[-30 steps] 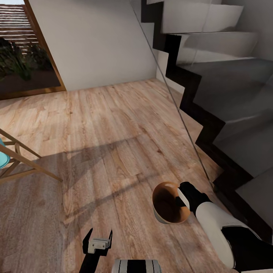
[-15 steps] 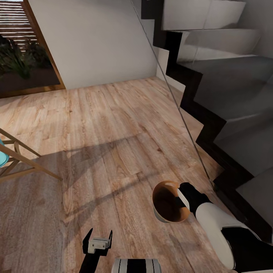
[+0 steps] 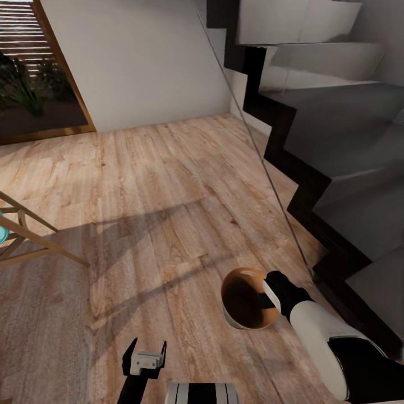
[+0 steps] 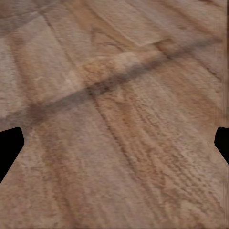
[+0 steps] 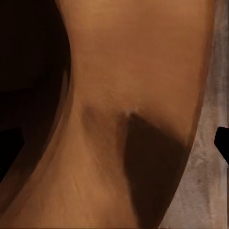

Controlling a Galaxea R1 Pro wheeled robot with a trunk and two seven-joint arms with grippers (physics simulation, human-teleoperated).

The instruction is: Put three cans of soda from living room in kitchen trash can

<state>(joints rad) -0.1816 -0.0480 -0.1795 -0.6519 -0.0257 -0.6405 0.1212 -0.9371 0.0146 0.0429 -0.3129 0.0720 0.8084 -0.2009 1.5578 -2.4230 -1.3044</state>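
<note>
Fingers of the right gripper [image 3: 270, 294] are open at the right rim of the bin [image 3: 241, 307], standing on the wood floor [image 3: 168, 185], its copper inside facing up. The left gripper [image 3: 145, 353] hangs low with fingers spread, holding nothing. Dark stairs [image 3: 336, 146] rise to the right; a wooden chair leg [image 3: 39, 244] crosses the left edge.

Left gripper [image 3: 145, 352] low and forward, fingers spread apart, holding nothing, right arm extended forward, right gripper [image 3: 271, 295] open at tash can [image 3: 235, 320] rim
</note>
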